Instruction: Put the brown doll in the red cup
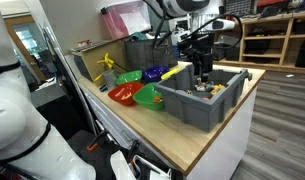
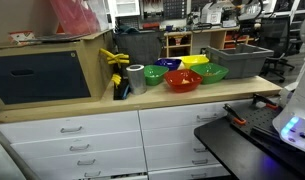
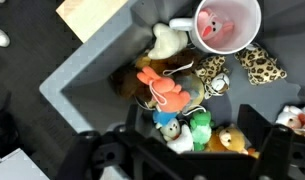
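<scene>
Claw (image 3: 182, 142) spread wide — holding nothing — above the toy-filled grey bin (image 3: 82, 75).

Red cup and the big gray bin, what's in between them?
The green bowl sits between the red cup and the gray bin, as both exterior views show.

The end effector (image 1: 202, 70) hangs over the bin (image 1: 192, 110) (full of toys (image 3: 164, 90)); bowls (image 1: 147, 97) sit beside it on the counter (image 1: 207, 150).
</scene>
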Motion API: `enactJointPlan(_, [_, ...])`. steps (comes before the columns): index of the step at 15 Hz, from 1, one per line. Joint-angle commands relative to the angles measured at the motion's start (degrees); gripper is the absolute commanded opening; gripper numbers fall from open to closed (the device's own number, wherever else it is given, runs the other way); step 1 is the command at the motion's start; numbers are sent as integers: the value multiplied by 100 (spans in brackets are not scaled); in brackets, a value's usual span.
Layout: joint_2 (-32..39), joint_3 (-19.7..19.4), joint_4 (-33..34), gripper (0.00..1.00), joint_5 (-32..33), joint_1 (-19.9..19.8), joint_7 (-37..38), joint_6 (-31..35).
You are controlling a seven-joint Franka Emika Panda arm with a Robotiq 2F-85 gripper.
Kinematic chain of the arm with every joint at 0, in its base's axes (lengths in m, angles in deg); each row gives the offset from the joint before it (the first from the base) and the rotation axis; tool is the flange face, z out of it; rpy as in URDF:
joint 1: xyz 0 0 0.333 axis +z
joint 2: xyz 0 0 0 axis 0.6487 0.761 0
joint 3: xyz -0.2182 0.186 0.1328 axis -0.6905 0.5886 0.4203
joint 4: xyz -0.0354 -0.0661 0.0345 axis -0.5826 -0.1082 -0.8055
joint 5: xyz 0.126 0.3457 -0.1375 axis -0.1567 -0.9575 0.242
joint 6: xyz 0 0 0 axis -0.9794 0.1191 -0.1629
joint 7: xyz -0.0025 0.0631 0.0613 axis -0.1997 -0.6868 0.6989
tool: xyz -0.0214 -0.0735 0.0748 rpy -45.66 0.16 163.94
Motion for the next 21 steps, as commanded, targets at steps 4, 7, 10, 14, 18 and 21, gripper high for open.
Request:
enactJointPlan(4, [1084, -2, 868, 100, -399, 91, 402, 40])
enactJointPlan(7, [1381, 19, 1088, 100, -378, 209, 577, 154])
enactJointPlan(10, [1637, 21, 1241, 100, -311, 370, 739, 436])
enactJointPlan(14, [1968, -14, 1364, 100, -242, 584, 997, 1090])
enactJointPlan(18, [2259, -67, 1519, 100, -105, 769, 1149, 1565])
enactJointPlan(21, [2406, -126, 1640, 100, -28, 876, 1190, 1745])
